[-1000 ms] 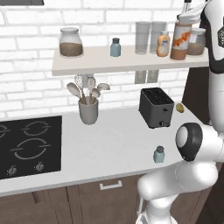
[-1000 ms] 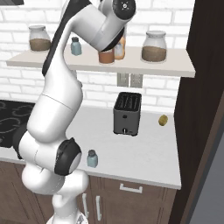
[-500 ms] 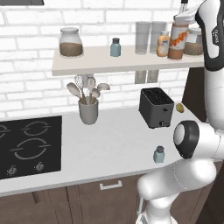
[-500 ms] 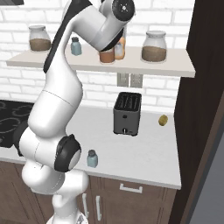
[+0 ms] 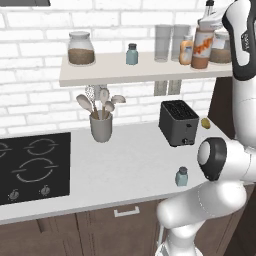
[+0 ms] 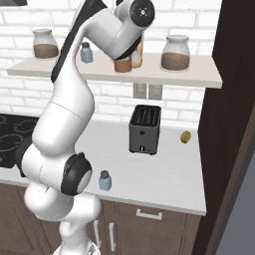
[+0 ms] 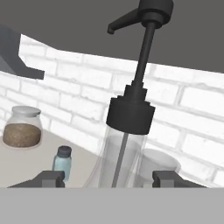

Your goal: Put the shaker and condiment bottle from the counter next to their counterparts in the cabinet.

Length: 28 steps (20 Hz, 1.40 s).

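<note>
My gripper [image 7: 109, 179] is shut on the condiment bottle [image 7: 127, 144], whose clear neck and black pump stand between the two finger tips. In the left base view this tall orange bottle [image 5: 202, 44] is held upright in front of the right part of the cabinet shelf [image 5: 115, 72], just right of the squat orange bottle [image 5: 186, 50]. The twin shaker [image 5: 132, 54] stands further left on the shelf. The shaker [image 5: 182, 176] rests on the counter near its front edge, beside my base. From the right, my hand hides most of the held bottle [image 6: 122, 65].
Brown-filled glass jars [image 5: 80, 48] [image 6: 175, 52] stand at both shelf ends, and two empty glasses [image 5: 163, 43] stand left of the squat bottle. Below are a black toaster [image 5: 177, 122], a utensil pot [image 5: 101, 125], a cooktop [image 5: 30, 167] and a small yellow-green fruit [image 5: 205, 122].
The gripper and the condiment bottle have drifted slightly forward towards the shelf, closer to the squat orange bottle. The grip is unchanged.
</note>
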Tool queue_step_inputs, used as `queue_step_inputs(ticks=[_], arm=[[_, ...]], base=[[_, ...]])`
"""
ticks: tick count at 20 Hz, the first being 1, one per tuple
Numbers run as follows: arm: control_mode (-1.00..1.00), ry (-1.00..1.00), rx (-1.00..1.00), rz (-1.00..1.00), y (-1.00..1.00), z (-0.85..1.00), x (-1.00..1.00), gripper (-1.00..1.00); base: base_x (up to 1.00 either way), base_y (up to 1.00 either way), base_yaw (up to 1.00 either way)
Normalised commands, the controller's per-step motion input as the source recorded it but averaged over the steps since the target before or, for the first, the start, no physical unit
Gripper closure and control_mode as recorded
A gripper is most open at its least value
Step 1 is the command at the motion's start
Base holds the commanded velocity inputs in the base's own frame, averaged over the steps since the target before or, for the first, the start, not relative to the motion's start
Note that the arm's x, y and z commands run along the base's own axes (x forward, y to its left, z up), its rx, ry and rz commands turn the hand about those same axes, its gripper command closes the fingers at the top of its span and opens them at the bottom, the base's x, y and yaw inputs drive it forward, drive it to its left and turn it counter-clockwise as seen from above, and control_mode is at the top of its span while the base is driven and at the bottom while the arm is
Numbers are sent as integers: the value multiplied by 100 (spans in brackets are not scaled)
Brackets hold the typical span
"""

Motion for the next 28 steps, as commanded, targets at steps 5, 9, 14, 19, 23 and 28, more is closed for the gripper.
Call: queue_step_inputs(ticks=[5,9,14,19,23,28], arm=[[-100,-1,0,0,0,-18,1,100],[-100,-2,0,0,0,-9,12,100],[-100,0,0,0,0,-1,28,100],[-100,0,0,0,-2,0,27,100],[-100,-1,1,0,-16,-3,24,100],[-100,-1,1,0,-14,-1,32,100]], base=[[0,0,0],[0,0,0],[0,0,0],[0,0,0],[0,0,0],[0,0,0]])
